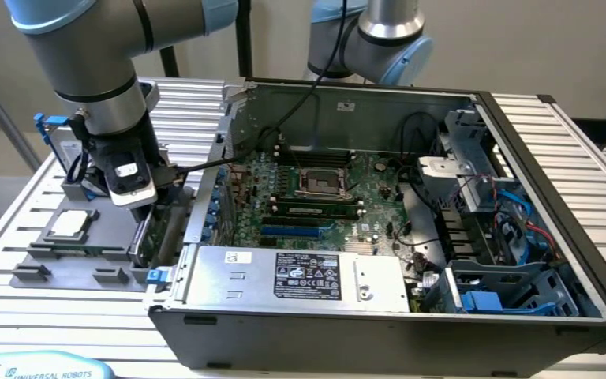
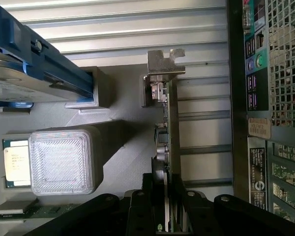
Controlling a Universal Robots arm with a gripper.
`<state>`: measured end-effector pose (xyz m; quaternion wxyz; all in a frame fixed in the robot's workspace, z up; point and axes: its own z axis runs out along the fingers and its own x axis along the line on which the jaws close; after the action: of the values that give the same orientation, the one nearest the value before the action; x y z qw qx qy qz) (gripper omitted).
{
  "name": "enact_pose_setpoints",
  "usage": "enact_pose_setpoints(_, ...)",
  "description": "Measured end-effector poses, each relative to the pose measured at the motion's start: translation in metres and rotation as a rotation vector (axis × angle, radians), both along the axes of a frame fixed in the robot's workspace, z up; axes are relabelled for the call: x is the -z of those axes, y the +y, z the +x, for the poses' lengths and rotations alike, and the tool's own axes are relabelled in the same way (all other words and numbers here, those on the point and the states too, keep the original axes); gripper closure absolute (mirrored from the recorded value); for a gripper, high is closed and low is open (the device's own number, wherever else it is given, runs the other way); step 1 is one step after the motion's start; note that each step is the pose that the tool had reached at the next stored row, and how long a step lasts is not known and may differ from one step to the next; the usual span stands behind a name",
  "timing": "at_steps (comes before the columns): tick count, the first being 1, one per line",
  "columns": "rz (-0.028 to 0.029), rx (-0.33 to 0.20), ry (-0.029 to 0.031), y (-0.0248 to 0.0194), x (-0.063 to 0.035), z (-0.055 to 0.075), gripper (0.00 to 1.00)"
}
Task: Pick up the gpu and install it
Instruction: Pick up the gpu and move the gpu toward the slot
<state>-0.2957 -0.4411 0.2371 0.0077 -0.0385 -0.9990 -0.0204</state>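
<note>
Hand tight around upright gpu; "UNIVERSAL ROBOTS" lettering on blue cover.

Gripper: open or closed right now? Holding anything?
Gripper: closed on the gpu, one finger against each face of the card, which stands on edge.

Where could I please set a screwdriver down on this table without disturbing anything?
Bare slats of the table lie between the grey fixture and the near edge, and again beyond the computer case at the exterior view's right. The fixture is crowded: CPU, hard drive, and the gpu with the gripper closed on it.
</note>
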Motion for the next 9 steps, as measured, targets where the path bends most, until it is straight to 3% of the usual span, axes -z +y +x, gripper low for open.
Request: enact_pose_setpoints(9, 0.0001, 0.000, -0.0001, 0.0000, -0.0047, 0.0000, 0.73)
